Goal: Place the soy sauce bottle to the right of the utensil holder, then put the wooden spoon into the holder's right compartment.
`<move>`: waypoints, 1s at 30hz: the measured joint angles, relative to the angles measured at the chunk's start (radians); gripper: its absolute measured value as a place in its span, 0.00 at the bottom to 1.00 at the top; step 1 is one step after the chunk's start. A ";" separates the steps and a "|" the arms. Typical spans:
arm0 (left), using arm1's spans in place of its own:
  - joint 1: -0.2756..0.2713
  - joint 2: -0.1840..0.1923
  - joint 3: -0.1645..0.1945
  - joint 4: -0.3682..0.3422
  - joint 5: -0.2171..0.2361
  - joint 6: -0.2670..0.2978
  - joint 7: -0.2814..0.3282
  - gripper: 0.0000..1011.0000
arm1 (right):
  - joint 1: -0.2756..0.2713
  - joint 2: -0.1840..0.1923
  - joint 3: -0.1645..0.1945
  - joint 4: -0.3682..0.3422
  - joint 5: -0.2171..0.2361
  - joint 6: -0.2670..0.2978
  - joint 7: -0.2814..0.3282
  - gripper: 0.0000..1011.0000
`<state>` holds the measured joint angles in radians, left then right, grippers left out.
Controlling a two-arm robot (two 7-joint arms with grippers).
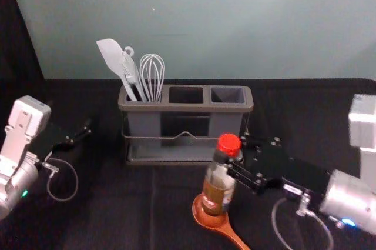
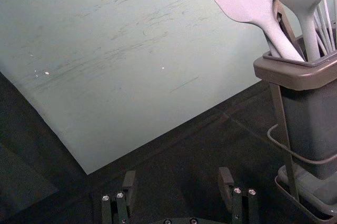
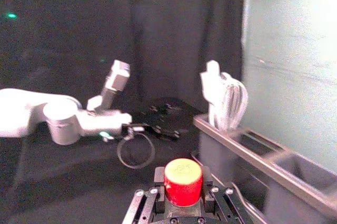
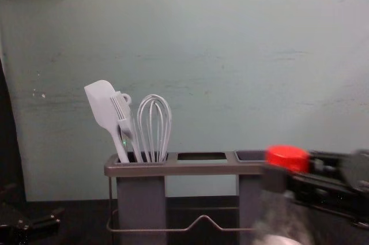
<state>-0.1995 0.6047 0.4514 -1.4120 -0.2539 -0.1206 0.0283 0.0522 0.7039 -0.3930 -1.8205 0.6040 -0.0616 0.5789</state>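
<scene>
My right gripper (image 1: 234,159) is shut on the neck of the soy sauce bottle (image 1: 218,185), in front of the holder's right part. In the right wrist view, the red cap (image 3: 183,182) sits between the fingers of my right gripper (image 3: 183,192). The bottle is near upright and overlaps the bowl of the wooden spoon (image 1: 207,217); whether they touch I cannot tell. The grey utensil holder (image 1: 185,107) has white utensils in its left compartment; its middle and right ones hold nothing. My left gripper (image 1: 82,133) idles left of the holder, open in its wrist view (image 2: 178,184).
A white spatula (image 1: 111,56), a brush and a whisk (image 1: 152,76) rise above the holder's left end. The wall stands behind the black-covered table (image 1: 117,215). Dark cloth extends to the right of the holder, under and behind the right arm.
</scene>
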 joint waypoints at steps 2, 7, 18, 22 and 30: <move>0.000 0.000 0.000 0.000 0.000 0.000 0.000 1.00 | -0.026 0.013 0.022 -0.002 0.004 -0.010 -0.008 0.38; 0.000 0.000 0.000 0.000 0.000 0.000 0.000 1.00 | -0.108 0.053 0.103 -0.007 0.007 -0.043 -0.041 0.38; 0.000 0.000 0.000 0.000 0.000 0.000 0.000 1.00 | -0.128 0.054 0.205 0.058 0.002 -0.063 -0.080 0.38; 0.000 0.000 0.000 0.000 0.000 0.000 0.000 1.00 | -0.085 0.031 0.208 0.103 -0.009 -0.058 -0.081 0.38; 0.000 0.000 0.000 0.000 0.000 0.000 0.000 1.00 | 0.011 -0.023 0.189 0.189 -0.030 -0.023 -0.075 0.38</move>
<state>-0.1995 0.6047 0.4514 -1.4120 -0.2539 -0.1206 0.0283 0.0633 0.6811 -0.2037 -1.6312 0.5742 -0.0847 0.5037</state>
